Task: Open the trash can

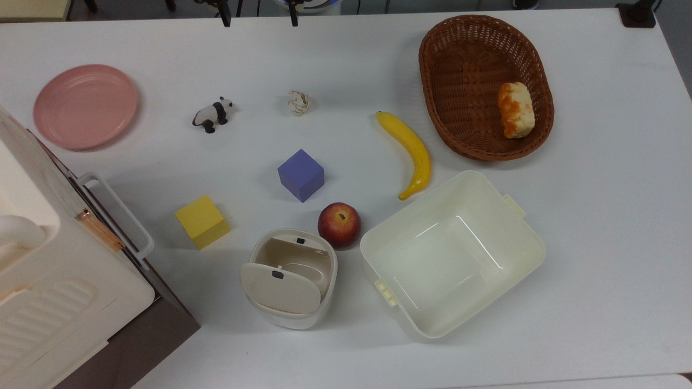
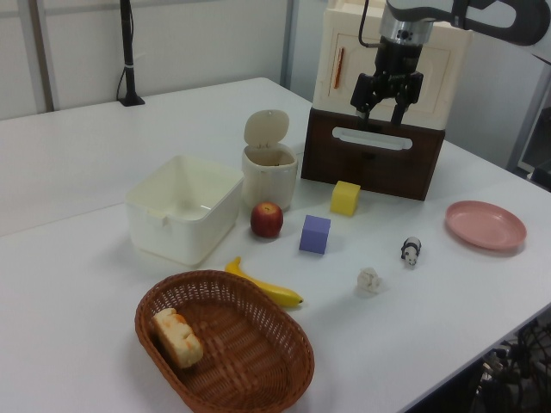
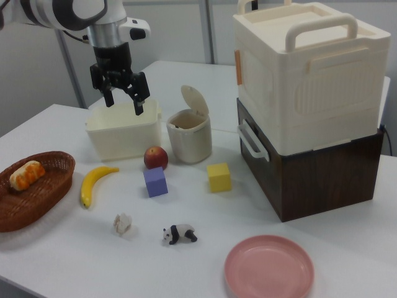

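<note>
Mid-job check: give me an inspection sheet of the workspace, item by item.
Surface: white table, dry and flat.
Job's things: trash can beside the apple, lid standing up, inside exposed.
Clutter: cream tub, banana, wicker basket holding bread, purple cube, yellow cube, panda figure, crumpled paper ball, pink plate, cream-and-brown handled appliance.
Grippers: gripper open, holding nothing, raised above the table.
Cables: black ones below the table's near-right edge in the left view.
Surroundings: black pole stand at the table's far edge in the left view.
</note>
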You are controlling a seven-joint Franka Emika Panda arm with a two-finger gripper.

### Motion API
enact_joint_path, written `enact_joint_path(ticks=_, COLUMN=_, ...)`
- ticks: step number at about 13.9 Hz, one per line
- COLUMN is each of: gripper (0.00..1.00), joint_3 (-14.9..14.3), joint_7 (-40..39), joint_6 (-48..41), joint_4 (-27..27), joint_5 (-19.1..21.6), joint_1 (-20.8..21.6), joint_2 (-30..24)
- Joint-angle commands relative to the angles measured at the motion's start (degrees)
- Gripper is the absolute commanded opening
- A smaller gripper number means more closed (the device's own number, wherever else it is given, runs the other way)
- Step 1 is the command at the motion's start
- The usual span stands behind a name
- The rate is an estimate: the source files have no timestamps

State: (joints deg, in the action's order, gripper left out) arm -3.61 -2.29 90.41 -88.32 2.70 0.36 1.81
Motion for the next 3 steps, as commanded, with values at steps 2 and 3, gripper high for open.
enact_joint_path(ticks=2, gripper=1.00, joint_3=-0.1, joint_7=1.0, joint_6=-1.8, joint_4=-0.4, joint_5=1.3, joint_1=0.3, joint_2=-1.1)
enact_joint_path(ticks=3, gripper=1.00, joint_3=-0.1, joint_7=1.0, joint_6=-1.8, joint_4=-0.4, joint_5=1.3, joint_1=0.3, joint_2=-1.1)
